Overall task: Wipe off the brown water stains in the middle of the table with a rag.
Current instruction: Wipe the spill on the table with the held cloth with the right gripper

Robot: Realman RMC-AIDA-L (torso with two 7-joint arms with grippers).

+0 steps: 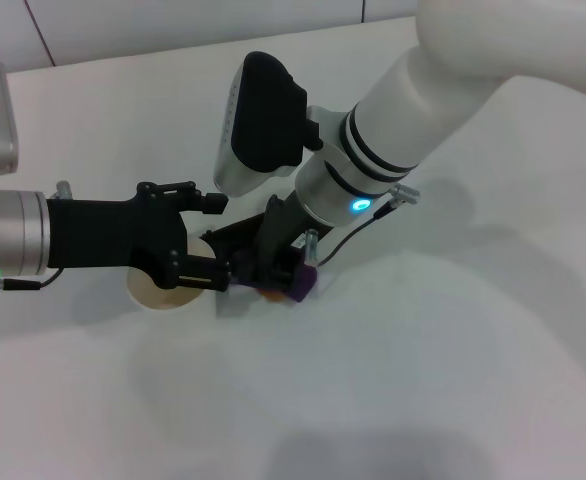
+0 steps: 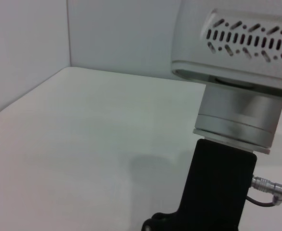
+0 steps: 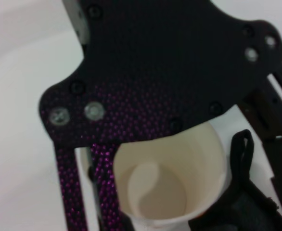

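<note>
Right gripper (image 1: 291,268) lowered onto the white table (image 1: 453,380), clamped on the purple rag (image 1: 299,284), orange-brown stain (image 1: 271,294) peeking at the rag's edge, left gripper (image 1: 205,240) just beside, fingers spread above a paper cup (image 1: 163,290).

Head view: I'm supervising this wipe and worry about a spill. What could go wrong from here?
1. The paper cup stands close to the rag held by the right pincer; a wide wipe could knock it over.
2. The left pincer sits close to the right one, so the arms might collide.
3. The brown water stains show at the rag's edge and could smear.
</note>
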